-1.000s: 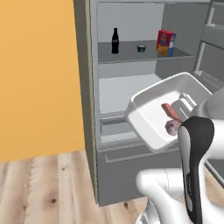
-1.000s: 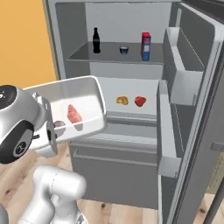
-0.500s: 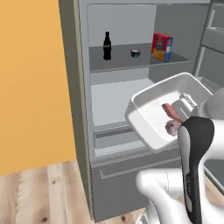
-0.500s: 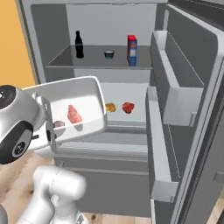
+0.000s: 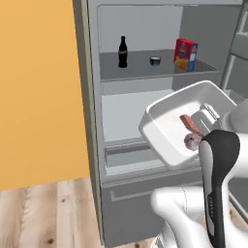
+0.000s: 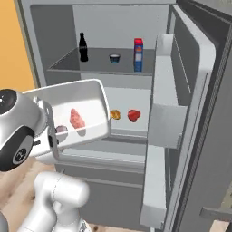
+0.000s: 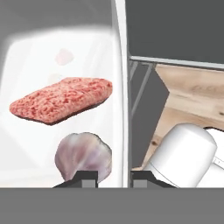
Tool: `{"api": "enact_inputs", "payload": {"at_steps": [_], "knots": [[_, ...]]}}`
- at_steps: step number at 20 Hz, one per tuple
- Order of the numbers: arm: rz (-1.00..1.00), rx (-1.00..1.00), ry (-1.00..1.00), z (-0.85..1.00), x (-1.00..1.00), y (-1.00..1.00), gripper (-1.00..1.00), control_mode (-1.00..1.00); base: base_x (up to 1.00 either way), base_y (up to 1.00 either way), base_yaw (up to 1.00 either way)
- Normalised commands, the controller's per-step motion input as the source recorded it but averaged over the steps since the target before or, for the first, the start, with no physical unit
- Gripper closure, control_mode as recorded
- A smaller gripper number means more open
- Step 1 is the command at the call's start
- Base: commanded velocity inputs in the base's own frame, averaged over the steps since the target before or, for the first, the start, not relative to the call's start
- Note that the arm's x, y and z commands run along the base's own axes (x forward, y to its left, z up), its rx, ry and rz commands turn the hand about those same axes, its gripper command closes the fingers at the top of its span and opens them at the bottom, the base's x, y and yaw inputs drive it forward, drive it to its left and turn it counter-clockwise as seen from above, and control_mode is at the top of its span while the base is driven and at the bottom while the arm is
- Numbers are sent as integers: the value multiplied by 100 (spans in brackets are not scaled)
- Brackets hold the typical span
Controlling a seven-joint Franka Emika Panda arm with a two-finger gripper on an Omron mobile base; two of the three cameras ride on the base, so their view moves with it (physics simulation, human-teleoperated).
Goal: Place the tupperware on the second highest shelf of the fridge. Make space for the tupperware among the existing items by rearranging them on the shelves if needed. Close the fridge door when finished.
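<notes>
Fridge (image 5: 89, 121) open, door (image 6: 195, 118) swung wide, tupperware (image 6: 77, 115) held tilted before the shelves.
Gripper (image 7: 114, 177) clamps the tupperware's rim; bottle (image 5: 123, 52), box (image 5: 186, 54) and bowl (image 5: 155, 61) stand on the upper shelf (image 5: 145, 70).

Counting off around the open fridge (image 6: 41, 54): one black cola bottle (image 6: 83, 47), one small dark bowl (image 6: 115, 58) and one red, yellow and blue box (image 6: 138, 55) inside it. One orange food piece (image 6: 115, 114) and one red food piece (image 6: 133, 115) lower down inside. In front of the fridge, one white tupperware (image 6: 86, 97), with two items in it: one pink meat slab (image 7: 61, 99), one pale purple garlic bulb (image 7: 84, 155).
</notes>
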Motion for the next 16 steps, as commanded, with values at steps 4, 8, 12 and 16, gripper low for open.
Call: {"api": "enact_inputs", "payload": {"at_steps": [4, 8, 12, 16], "knots": [[0, 0, 0, 0, 0, 0, 100, 100, 50, -19, 32], [0, 0, 0, 0, 0, 0, 100, 100, 44, -33, 28], [6, 0, 0, -7, 9, -10, 100, -100, 27, -29, 18], [15, 0, 1, -52, 29, -37, 100, -100, 0, 0, 0]]}}
